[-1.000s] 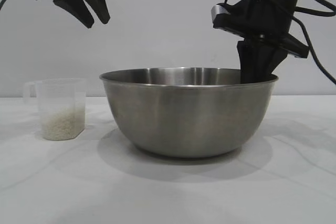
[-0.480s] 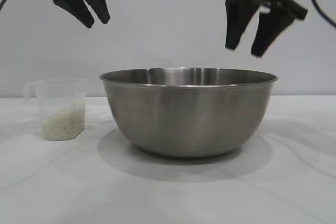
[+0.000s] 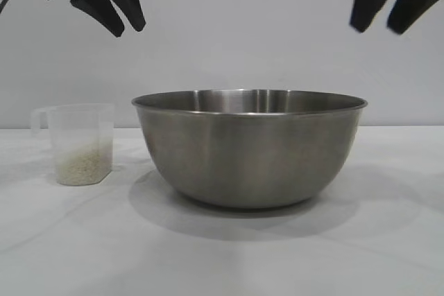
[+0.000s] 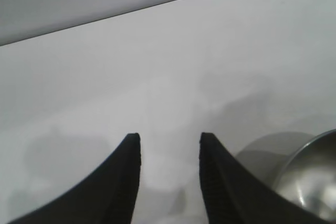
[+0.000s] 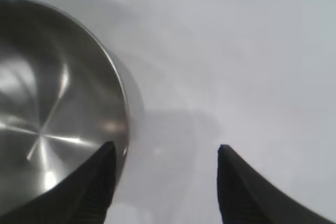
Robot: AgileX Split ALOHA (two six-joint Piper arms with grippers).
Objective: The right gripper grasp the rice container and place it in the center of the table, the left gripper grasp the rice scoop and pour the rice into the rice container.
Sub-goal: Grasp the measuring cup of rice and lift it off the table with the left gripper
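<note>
The rice container (image 3: 250, 147), a large steel bowl, stands in the middle of the white table (image 3: 388, 240); its inside shows bare in the right wrist view (image 5: 52, 103). The rice scoop (image 3: 80, 143), a clear plastic cup with white rice (image 3: 83, 164) in its bottom, stands to the bowl's left. My right gripper (image 3: 378, 29) hangs open high above the bowl's right rim, holding nothing (image 5: 165, 148). High above the scoop, my left gripper (image 3: 128, 29) is open and empty (image 4: 169, 137).
A plain pale wall runs behind the table. An edge of the bowl (image 4: 310, 177) shows in the left wrist view.
My right gripper let go of the bowl's right rim, opened, and rose up and to the right. The bowl stayed put. The left arm has not moved.
</note>
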